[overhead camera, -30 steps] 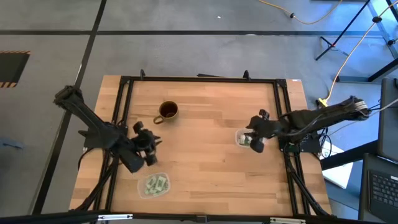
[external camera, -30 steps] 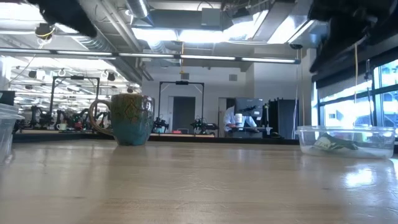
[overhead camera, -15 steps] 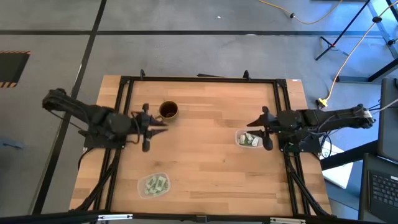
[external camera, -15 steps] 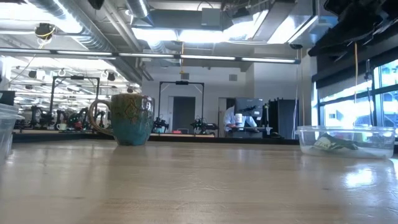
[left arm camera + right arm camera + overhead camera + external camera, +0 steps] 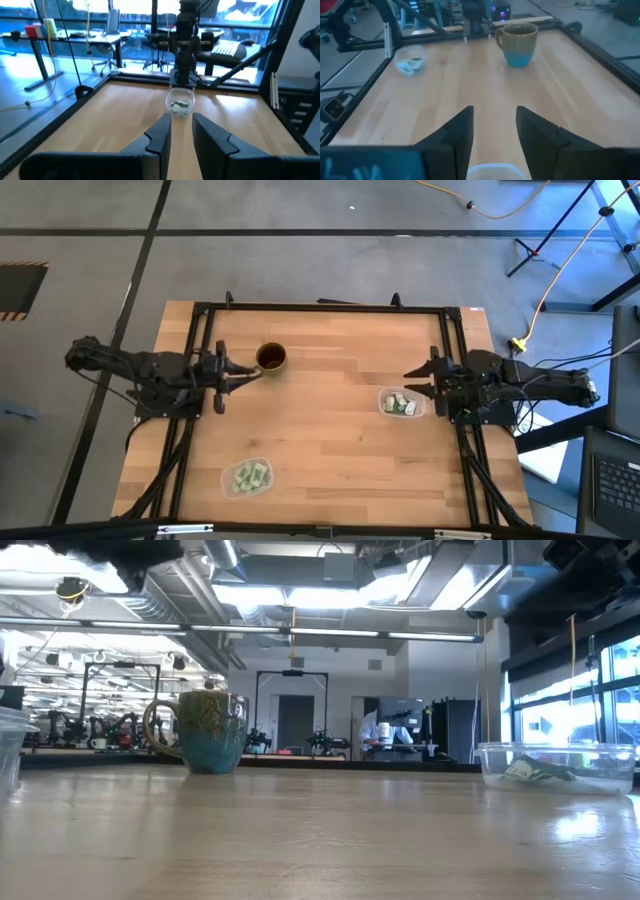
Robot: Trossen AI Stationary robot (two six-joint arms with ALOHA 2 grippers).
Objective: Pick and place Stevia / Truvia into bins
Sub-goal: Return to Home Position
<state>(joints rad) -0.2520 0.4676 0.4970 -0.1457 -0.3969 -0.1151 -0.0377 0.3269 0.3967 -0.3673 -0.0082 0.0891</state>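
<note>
Left end effector [image 5: 250,374] nearer mug [image 5: 270,358]; person [image 5: 372,732] only in low view

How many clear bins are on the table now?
2. The left bin lies toward the left arm's side, low in the high view; the right bin lies by the right edge of the table, midway along. The whole table shows, so none seems hidden.

The left tool [image 5: 238,375] is being raised near the worktop's left edge beside the mug [image 5: 270,359], while the right tool [image 5: 419,381] is being withdrawn off the bin [image 5: 401,405] toward the right edge.
</note>
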